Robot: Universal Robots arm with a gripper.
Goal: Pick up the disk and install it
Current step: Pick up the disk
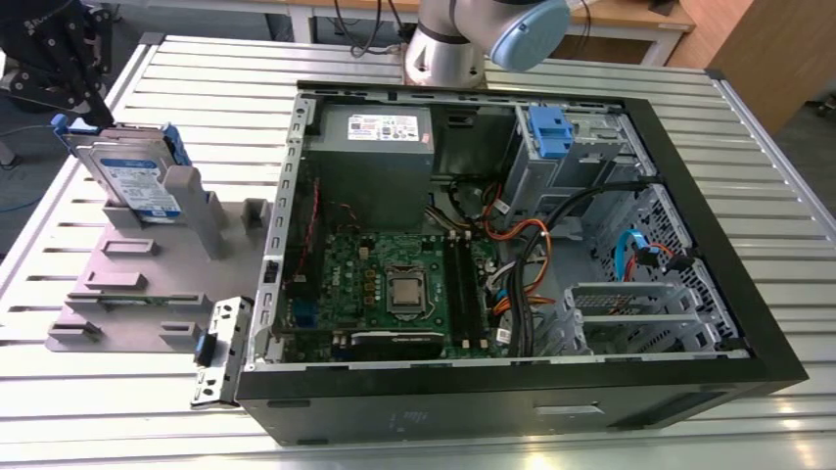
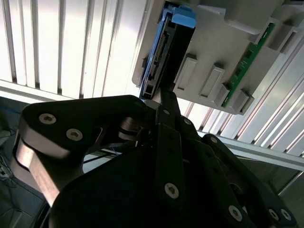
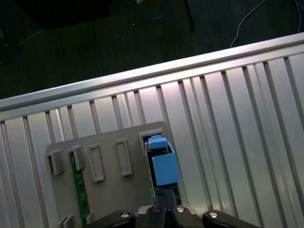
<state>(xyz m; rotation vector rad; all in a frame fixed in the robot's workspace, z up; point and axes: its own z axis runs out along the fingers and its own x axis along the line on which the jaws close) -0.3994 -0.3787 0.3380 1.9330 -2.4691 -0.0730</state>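
Disk (image 1: 131,181) stands on edge in slot of grey holder (image 1: 131,284), label side out, blue rail on top. Not in computer.

Holder lies on slatted metal table (image 1: 731,127), at 9 o'clock of open computer case (image 1: 457,406) in exterior view.

Gripper (image 1: 89,110) just above disk's upper end, at 11 o'clock of it in exterior view. Jaw state: cannot tell. Contact with disk: cannot tell.

In both wrist views, gripper (image 2: 164,97) (image 3: 164,206) right beside disk's (image 2: 166,52) (image 3: 164,171) end.

Green circuit strip (image 2: 247,61) sits in another holder slot.
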